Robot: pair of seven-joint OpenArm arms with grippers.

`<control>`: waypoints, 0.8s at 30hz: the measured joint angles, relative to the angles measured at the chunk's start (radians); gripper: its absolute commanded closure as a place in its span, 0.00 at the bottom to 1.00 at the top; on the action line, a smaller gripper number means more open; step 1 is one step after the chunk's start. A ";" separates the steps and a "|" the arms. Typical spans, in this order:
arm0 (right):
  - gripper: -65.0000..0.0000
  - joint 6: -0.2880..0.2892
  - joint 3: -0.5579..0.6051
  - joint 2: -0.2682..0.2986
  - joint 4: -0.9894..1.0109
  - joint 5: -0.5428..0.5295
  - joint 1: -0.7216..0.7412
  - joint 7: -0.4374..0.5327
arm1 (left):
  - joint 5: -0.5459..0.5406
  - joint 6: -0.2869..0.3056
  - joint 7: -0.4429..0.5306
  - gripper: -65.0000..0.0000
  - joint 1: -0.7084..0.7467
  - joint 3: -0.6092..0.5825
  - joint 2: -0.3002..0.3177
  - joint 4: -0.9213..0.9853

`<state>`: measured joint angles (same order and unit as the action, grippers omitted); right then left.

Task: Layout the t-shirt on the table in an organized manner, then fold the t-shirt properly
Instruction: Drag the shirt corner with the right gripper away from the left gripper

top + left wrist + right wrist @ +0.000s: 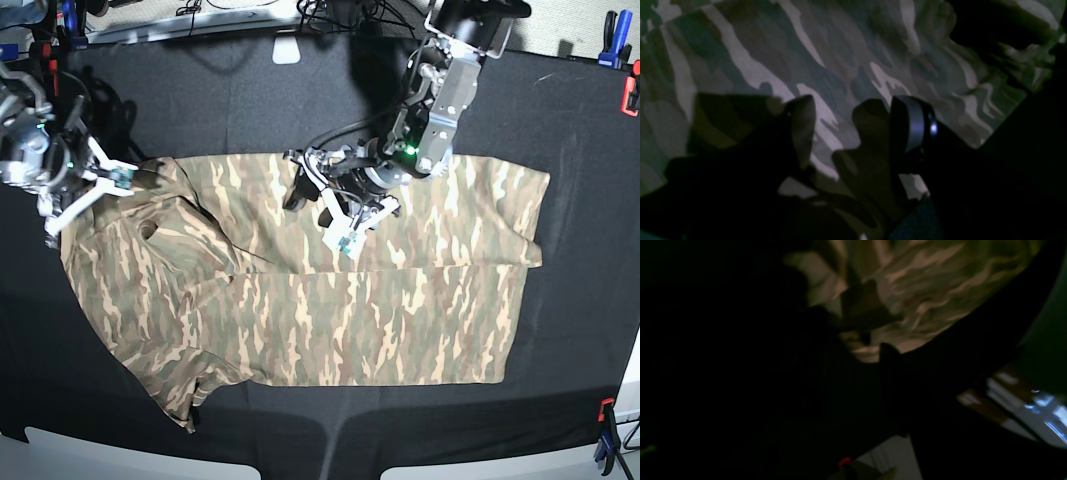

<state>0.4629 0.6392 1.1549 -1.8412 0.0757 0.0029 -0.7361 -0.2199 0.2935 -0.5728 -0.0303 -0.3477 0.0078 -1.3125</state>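
We start w/ the left tool (318, 205), which sits over the upper middle of the t-shirt (330, 300). Its jaws stand spread apart w/ nothing between them; in the left wrist view the left tool (853, 133) shows two dark fingers (910, 123) w/ camo cloth visible in the gap, so it is released, hovering clear of the fabric.

The right tool (85, 190) is at the shirt's left end in the base view, by the neck/shoulder area. The pale parts of its camera mount look splayed, one pointing toward the shirt edge & one down-left. The right wrist view is very dark & blurred; we see camo cloth (923, 290), a red clamp tip & some bright things beyond black shapes. Whether it grips cloth or is let go we can't tell.

The t-shirt lies across the middle of the counter (250, 100), spread mostly flat, long axis running left-right. Its upper half seems folded over, w/ an edge line running along the middle. A sleeve (185, 385) sticks out at lower left. Some wrinkles bunch near the right tool.

Around the counter edges: a red clamp (631, 95) & a blue clamp (608, 42) top right, and another clamp (605, 440) at lower right.
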 measured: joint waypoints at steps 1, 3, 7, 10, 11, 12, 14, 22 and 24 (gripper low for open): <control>0.64 0.000 0.000 -0.004 0.000 0.001 0.000 0.006 | 0.000 0.000 0.000 0.48 0.000 0.000 0.000 0.000; 0.64 0.000 0.000 -0.011 0.000 -0.018 0.000 0.011 | 0.000 0.001 0.000 0.48 0.000 0.000 0.000 0.000; 0.64 0.006 0.000 -0.013 0.025 -0.022 -0.001 0.013 | 0.000 0.002 0.000 0.48 0.000 0.000 0.000 0.000; 0.64 0.067 0.000 -0.013 0.042 -0.042 -0.001 0.014 | 0.000 0.002 0.000 0.48 0.000 0.000 0.000 0.000; 0.64 0.068 0.000 -0.013 0.045 -0.085 -0.001 0.015 | 0.000 0.003 0.000 0.48 0.000 0.000 0.000 0.000; 0.64 0.068 0.000 -0.013 0.045 -0.122 -0.003 0.016 | 0.000 0.003 0.000 0.48 0.000 0.000 0.000 0.000; 0.64 0.068 0.000 -0.022 0.045 -0.163 -0.003 0.010 | 0.000 0.003 0.000 0.48 0.000 0.000 0.000 0.000; 0.73 0.001 0.000 -0.102 0.046 -0.163 -0.003 -0.047 | 0.000 0.003 0.000 0.48 0.000 0.000 0.000 0.000; 0.76 0.000 0.000 -0.102 0.046 -0.163 -0.003 -0.051 | 0.000 0.002 0.000 0.48 0.000 0.000 0.000 0.000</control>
<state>0.4633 0.6388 1.0527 -1.7950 -0.0868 0.0002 -0.7868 -0.2199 0.2958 -0.5728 -0.0303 -0.3477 0.0082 -1.3125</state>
